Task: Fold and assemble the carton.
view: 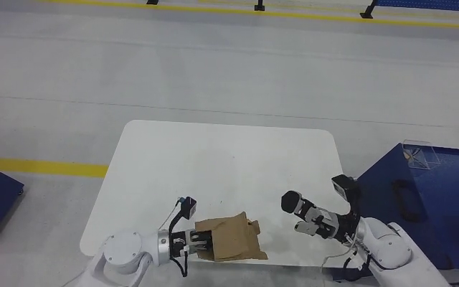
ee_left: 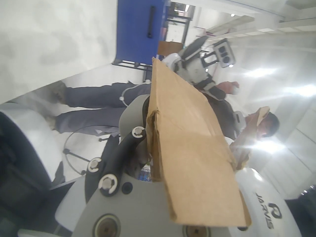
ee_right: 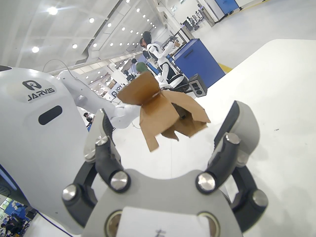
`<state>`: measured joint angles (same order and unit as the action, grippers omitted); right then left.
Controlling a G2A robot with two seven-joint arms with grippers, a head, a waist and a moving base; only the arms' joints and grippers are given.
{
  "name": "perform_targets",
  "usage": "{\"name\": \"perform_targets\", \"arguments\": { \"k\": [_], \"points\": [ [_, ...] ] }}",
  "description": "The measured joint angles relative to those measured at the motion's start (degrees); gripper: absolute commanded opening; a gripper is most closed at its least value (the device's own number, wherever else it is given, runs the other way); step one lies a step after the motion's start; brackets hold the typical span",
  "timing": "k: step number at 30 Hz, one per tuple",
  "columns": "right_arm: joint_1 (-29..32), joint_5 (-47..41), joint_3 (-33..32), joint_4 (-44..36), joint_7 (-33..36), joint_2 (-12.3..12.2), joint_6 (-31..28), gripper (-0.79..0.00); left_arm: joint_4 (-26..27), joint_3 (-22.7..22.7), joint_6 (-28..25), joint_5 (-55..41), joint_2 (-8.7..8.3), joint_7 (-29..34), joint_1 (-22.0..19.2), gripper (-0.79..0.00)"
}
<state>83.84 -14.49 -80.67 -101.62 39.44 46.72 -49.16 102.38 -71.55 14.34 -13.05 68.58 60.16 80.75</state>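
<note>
Carton [view: 231,238], judged light and crease-prone, is pinched at nine o'clock by the left tool [view: 206,242]; the empty right tool [view: 300,217] is spread wide; the three-o'clock flap [view: 252,227] is best gripped.

1. Here's the carton [view: 233,237]: plain brown cardboard, creased and a bit ragged along one folded edge, not squared up into a box.
2. It's half-open, with flaps splaying at different angles. From the right wrist view, one stands up and the others hang down and outward.
3. One end is pinched in the left tool [view: 203,242], and the body juts out sideways from it.
4. It's over the near edge of the white surface [view: 215,158], about midway across. Can't tell whether it touches down.
</note>
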Motion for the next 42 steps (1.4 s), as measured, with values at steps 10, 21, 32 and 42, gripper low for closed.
{"name": "perform_targets", "arguments": {
  "k": [10, 21, 32, 42],
  "points": [
    [5.71, 50.27, -0.49, -6.79, -28.16, 2.43, 17.29, 0.0, -8.85, 5.58, 23.42, -40.58, 2.52, -14.73, -7.71, -0.785],
    [5.95, 55.83, 1.18, -4.53, -36.78, 3.6, 18.73, 0.0, -6.27, 7.6, 15.04, -33.38, 1.88, -14.2, -5.82, -0.785],
    [5.19, 56.54, 3.14, -4.15, -30.77, 4.27, 20.96, 0.0, -4.24, 8.33, 12.03, -28.19, 1.28, -17.45, -4.25, -0.785],
    [2.6, 58.06, 9.29, -2.01, -29.33, 5.51, 20.41, 0.0, -4.84, 7.75, 10.78, -29.34, 1.05, -18.72, -3.88, -0.785]
  ]
}}
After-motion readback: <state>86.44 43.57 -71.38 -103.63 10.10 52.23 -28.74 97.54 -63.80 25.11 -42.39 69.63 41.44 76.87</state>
